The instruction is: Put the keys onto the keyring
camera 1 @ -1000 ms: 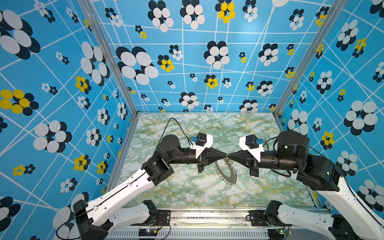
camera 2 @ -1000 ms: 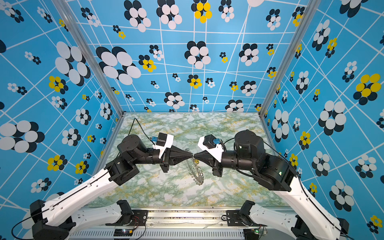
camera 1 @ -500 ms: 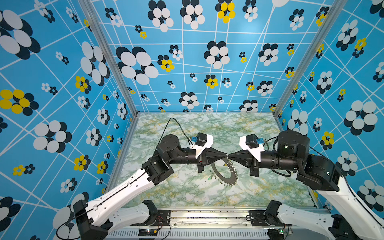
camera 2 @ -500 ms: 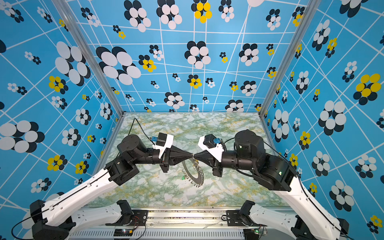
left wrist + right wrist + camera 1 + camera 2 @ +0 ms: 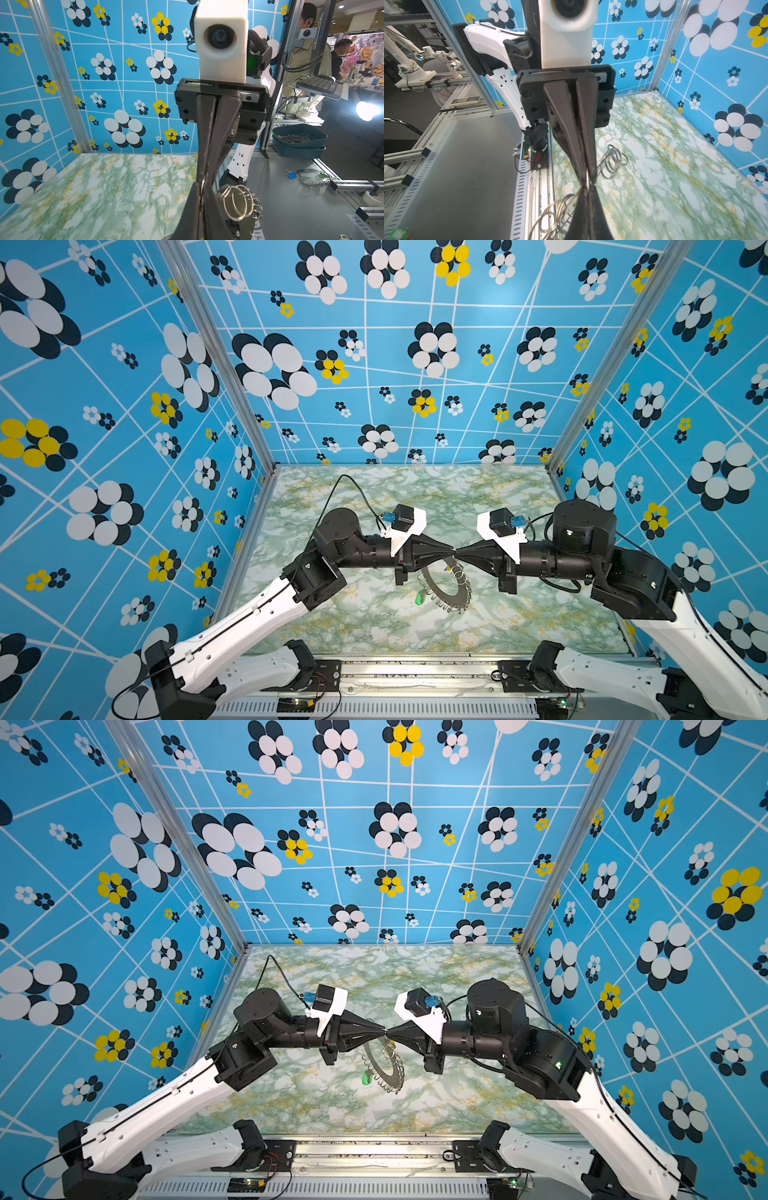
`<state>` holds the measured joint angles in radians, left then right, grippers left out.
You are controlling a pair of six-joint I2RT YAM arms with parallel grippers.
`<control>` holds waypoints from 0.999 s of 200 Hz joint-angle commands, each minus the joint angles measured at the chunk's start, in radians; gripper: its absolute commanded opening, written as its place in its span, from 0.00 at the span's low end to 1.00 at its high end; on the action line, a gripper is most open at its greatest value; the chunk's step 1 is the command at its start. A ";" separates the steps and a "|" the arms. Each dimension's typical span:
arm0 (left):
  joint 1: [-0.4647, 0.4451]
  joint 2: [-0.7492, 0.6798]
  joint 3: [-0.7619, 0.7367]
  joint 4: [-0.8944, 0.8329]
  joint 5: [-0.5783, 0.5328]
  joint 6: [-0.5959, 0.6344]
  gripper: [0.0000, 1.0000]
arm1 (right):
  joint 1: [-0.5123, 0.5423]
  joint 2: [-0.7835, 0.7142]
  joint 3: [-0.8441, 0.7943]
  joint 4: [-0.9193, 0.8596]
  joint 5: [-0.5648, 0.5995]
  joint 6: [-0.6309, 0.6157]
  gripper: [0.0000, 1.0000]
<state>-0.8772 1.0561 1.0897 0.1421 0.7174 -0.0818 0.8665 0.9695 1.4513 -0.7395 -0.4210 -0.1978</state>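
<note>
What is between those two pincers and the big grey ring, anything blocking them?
Nothing visible blocks them. The left gripper and right gripper meet tip to tip, both pinched shut at the rim of the keyring, which hangs below them. The green key dangles beside it.

Three upright blue wall panels [image 5: 415, 364] enclose the work area, printed with a white line grid and clusters of white, black and yellow ovals, joined at the corners by silver aluminium posts [image 5: 216, 356]. The floor is a green-and-white marbled tabletop [image 5: 374, 626] with yellow veining. Outside the enclosure — in the left wrist view — lie a grey metal bench [image 5: 291, 203], stacked dark teal plastic bins [image 5: 299, 141] and a bright round lamp [image 5: 366, 111].
</note>
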 commanded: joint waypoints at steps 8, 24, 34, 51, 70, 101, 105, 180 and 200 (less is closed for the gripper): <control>-0.007 -0.002 0.046 -0.050 -0.033 0.034 0.10 | 0.001 0.019 0.039 -0.004 -0.058 -0.008 0.00; -0.011 0.002 0.060 -0.089 -0.038 0.052 0.10 | 0.001 0.024 0.050 -0.025 -0.058 -0.016 0.00; -0.014 0.004 0.068 -0.111 -0.039 0.062 0.10 | 0.001 0.029 0.058 -0.036 -0.058 -0.022 0.00; -0.021 0.010 0.085 -0.156 -0.042 0.084 0.10 | 0.001 0.041 0.077 -0.065 -0.062 -0.036 0.00; -0.028 0.020 0.106 -0.209 -0.044 0.107 0.10 | 0.001 0.052 0.093 -0.087 -0.065 -0.046 0.00; -0.040 0.027 0.130 -0.277 -0.062 0.143 0.00 | 0.000 0.065 0.118 -0.107 -0.063 -0.060 0.00; -0.040 0.028 0.133 -0.281 -0.064 0.146 0.00 | 0.001 0.066 0.118 -0.109 -0.063 -0.059 0.00; -0.032 -0.016 0.060 -0.082 -0.051 0.109 0.00 | -0.011 0.001 0.033 -0.074 0.037 -0.041 0.32; -0.028 -0.013 0.048 -0.034 -0.026 0.091 0.00 | -0.020 -0.012 0.021 -0.059 0.026 -0.030 0.33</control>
<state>-0.9112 1.0637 1.1488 -0.0292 0.6586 0.0376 0.8581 0.9833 1.4910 -0.8387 -0.4019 -0.2466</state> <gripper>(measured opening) 0.049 0.323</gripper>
